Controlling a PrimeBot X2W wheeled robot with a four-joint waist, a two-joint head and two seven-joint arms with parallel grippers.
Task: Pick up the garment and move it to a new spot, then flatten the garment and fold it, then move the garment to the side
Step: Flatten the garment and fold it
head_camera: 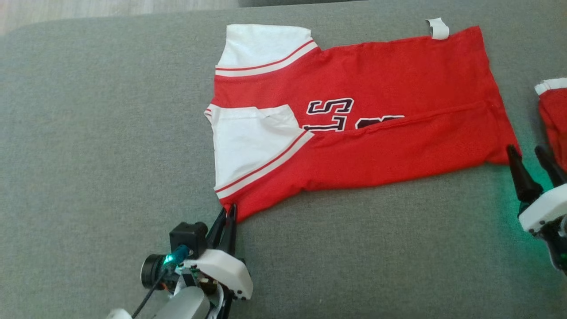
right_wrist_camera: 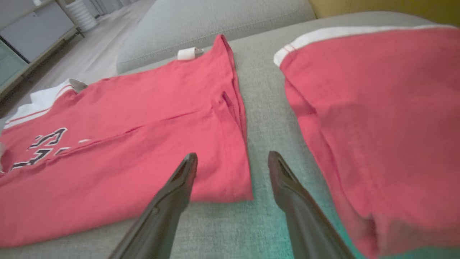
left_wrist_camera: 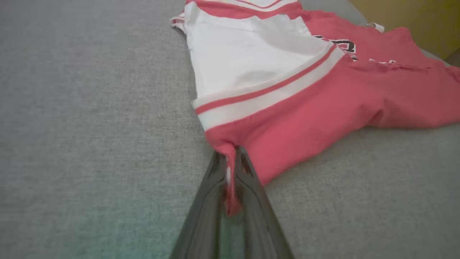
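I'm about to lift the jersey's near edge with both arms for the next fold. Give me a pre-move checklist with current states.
1. Left gripper grip on the jersey corner: ok, fingers shut on red fabric.
2. Right gripper grip: not ok, fingers open at the other near corner, nothing pinched.
3. Jersey flat: not ok, a fold ridge crosses the lettering.
4. Clearance from the second red garment: cannot tell, it lies right beside the right fingers.
5. Free grey cushion on the left: ok.
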